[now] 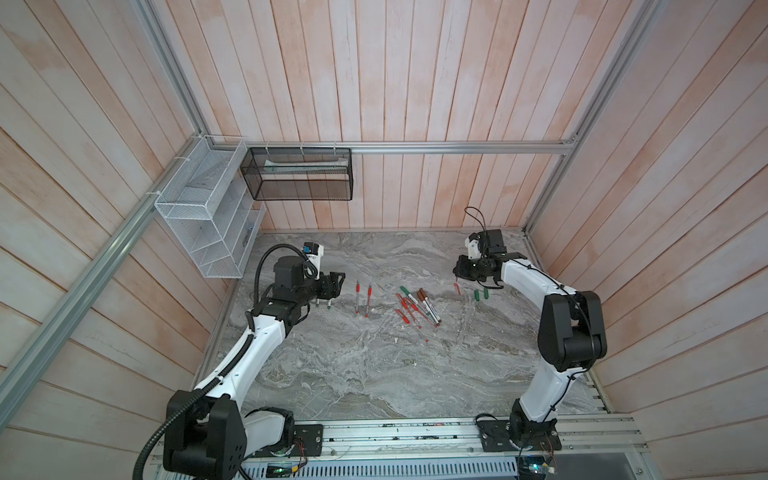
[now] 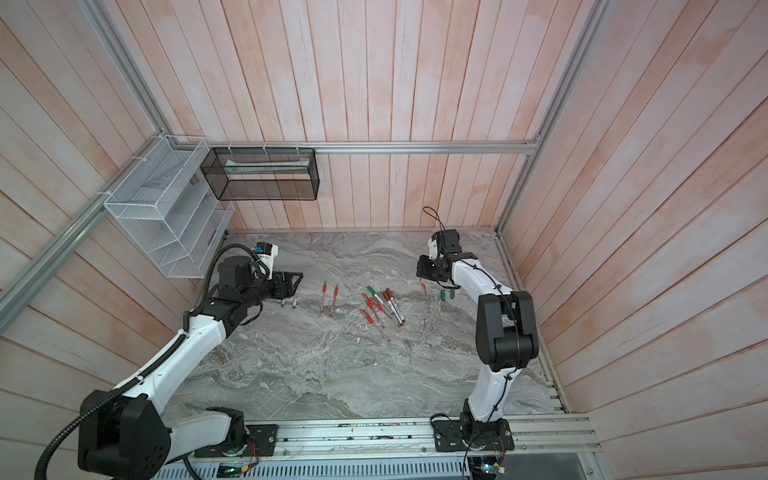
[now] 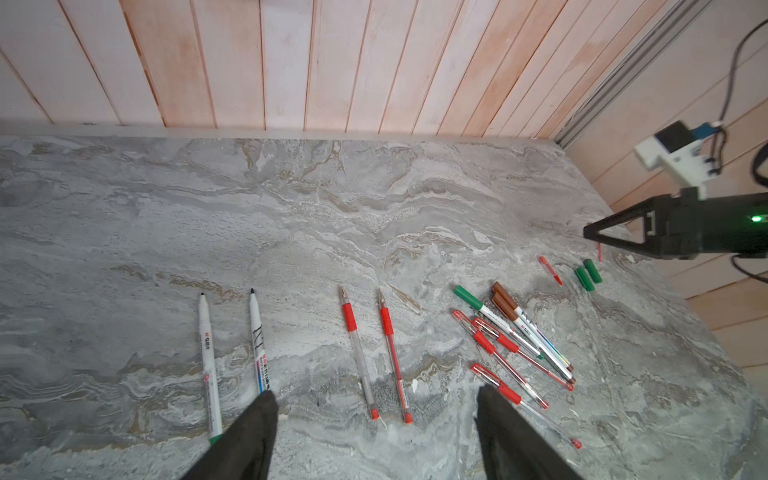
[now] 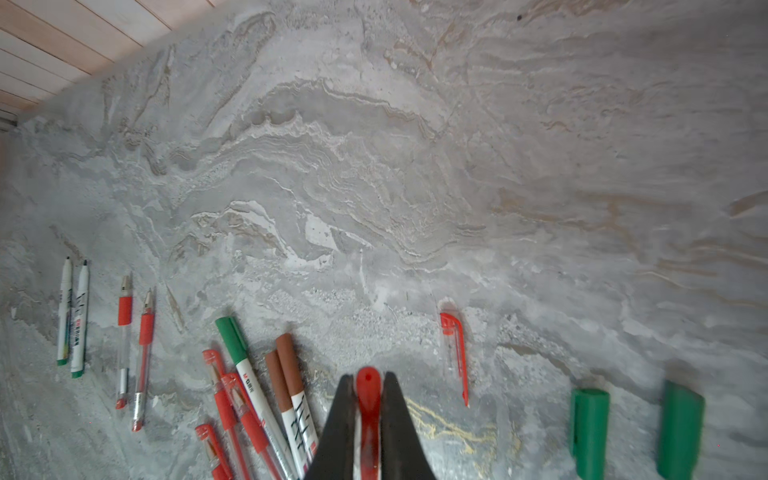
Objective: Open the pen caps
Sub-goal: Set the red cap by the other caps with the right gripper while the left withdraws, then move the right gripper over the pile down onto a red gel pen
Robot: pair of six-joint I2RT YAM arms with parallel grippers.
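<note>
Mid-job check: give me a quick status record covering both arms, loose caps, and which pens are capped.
left arm: jaws open, empty, above the table
right arm: jaws shut on a red cap
loose caps: second red cap and two green caps, lying on the table
uncapped: two white markers, two red pens
capped: green marker, two brown markers, three capped red pens, piled together
</note>
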